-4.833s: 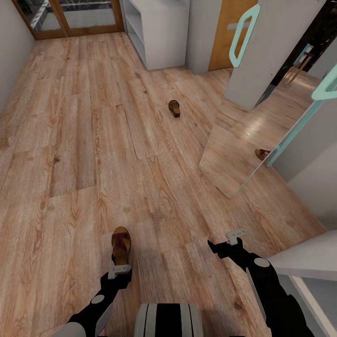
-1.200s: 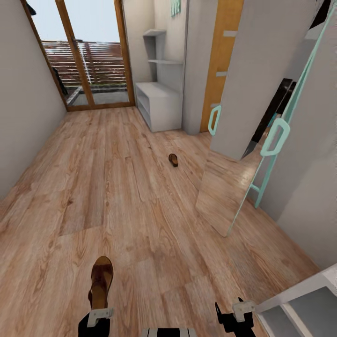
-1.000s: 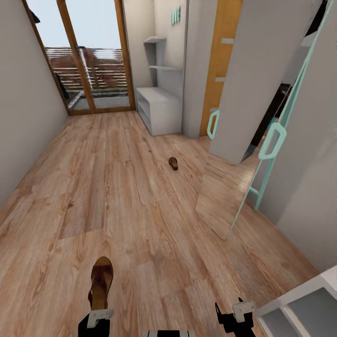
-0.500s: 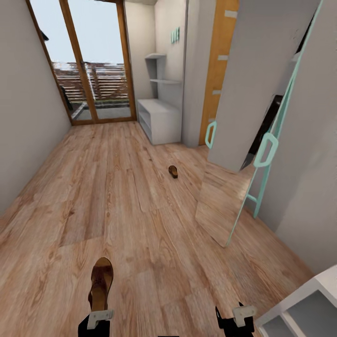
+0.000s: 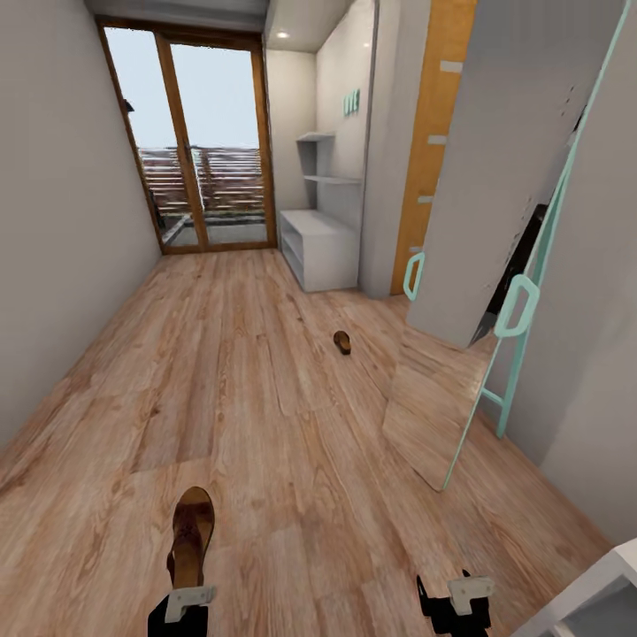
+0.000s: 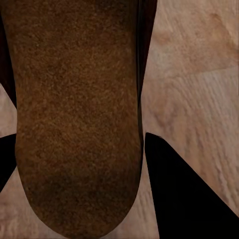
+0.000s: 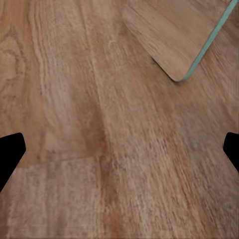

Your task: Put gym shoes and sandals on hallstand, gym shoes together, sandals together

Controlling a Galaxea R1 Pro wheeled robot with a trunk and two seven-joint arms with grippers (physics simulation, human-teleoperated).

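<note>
One brown sandal is held at its heel by my left gripper, low at the left in the head view, toe pointing away. In the left wrist view the sandal sits between the dark fingers, with the gripper shut on it. The other sandal lies on the corridor floor further ahead, toward the right. The pale-grey hallstand stands against the right wall near the far end. My right gripper is open over bare planks, its fingertips spread wide. The gym shoes are out of view.
A tall mirror with a mint frame leans against the right wall beside the far sandal; its corner shows in the right wrist view. Glass doors close the corridor's end. A grey wall bounds the left. A white unit's edge sits near right.
The head camera has tilted up, so more of the doors and ceiling shows. The held sandal and both grippers keep their places.
</note>
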